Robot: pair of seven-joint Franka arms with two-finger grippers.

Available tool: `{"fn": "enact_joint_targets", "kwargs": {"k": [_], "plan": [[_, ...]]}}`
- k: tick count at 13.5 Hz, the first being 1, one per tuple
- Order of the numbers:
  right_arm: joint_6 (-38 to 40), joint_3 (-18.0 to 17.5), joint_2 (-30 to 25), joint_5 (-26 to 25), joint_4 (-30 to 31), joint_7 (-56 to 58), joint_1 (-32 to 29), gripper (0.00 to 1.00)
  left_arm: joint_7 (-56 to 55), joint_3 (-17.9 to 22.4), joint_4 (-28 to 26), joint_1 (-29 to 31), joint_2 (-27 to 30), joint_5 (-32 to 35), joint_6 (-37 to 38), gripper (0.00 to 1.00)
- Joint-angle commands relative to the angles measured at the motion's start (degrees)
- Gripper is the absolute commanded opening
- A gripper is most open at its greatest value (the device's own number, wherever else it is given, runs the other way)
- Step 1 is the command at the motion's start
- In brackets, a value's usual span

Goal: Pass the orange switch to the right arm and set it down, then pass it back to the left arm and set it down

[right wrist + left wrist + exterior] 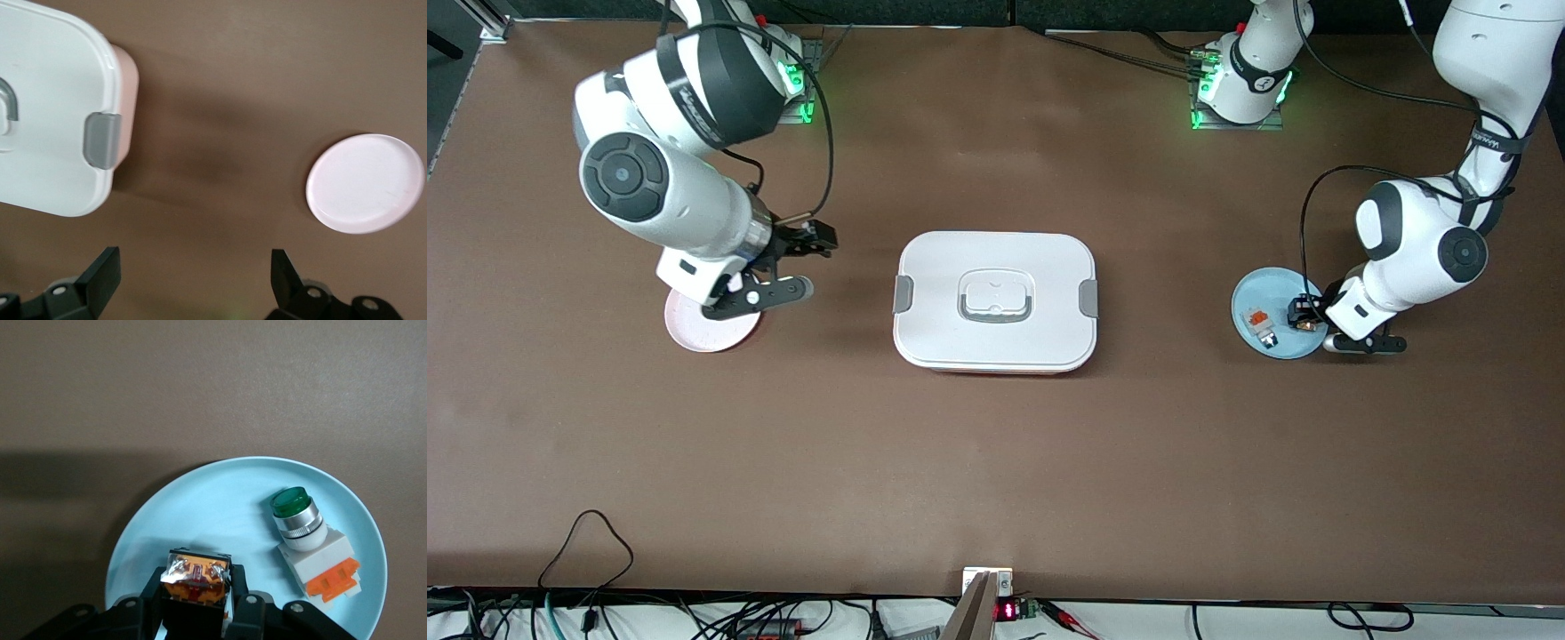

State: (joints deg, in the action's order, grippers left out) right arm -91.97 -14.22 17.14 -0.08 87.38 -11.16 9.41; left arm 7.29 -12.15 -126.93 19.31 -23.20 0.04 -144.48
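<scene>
The left gripper (197, 613) is lowered onto the blue plate (1249, 302) at the left arm's end of the table, and its fingers (241, 613) are closed on the orange switch (195, 577). The fingertips show at the bottom of the left wrist view, and in the front view the switch (1302, 313) is seen only as a small dark shape. A green-capped white switch (310, 543) with an orange base lies beside it on the plate; its green cap is made out only in the wrist view. The right gripper (193, 273) is held wide open above the table between the pink plate (365, 183) and the box (996, 300), which sits closed at mid-table.
</scene>
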Motion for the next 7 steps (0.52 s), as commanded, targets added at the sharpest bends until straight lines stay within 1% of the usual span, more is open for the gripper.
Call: {"fn": "enact_joint_targets", "kwargs": {"k": [1,2,3,4,5,7], "plan": [[3.5,4.3,-2.2,-1.3,-2.5,-0.8,-0.3,1.00,0.0,1.1,0.2,-1.4,-1.1,1.2,-1.9,0.45],[3.8,6.9,-3.1,-1.4,-2.5,-0.8,-0.3,1.00,0.4,1.2,0.2,-1.4,-0.9,1.3,-1.6,0.88],[5.6,8.8,-3.2,-2.4,-2.5,-1.1,-0.3,1.00,0.6,1.3,0.2,-1.4,-0.2,1.3,-1.2,0.99],[7.5,10.2,-3.4,-3.9,-2.6,-1.3,-0.3,1.00,0.6,1.3,0.1,-1.4,0.8,1.3,-0.8,0.99],[7.9,11.2,-4.4,-5.0,-2.6,-1.4,-0.3,1.00,0.8,1.3,0.0,-1.5,1.6,1.2,1.5,0.99],[7.9,13.6,-5.3,-5.3,-2.6,-1.6,-0.2,1.00,0.8,1.3,-0.4,-2.0,7.2,1.2,8.6,0.99]]}}
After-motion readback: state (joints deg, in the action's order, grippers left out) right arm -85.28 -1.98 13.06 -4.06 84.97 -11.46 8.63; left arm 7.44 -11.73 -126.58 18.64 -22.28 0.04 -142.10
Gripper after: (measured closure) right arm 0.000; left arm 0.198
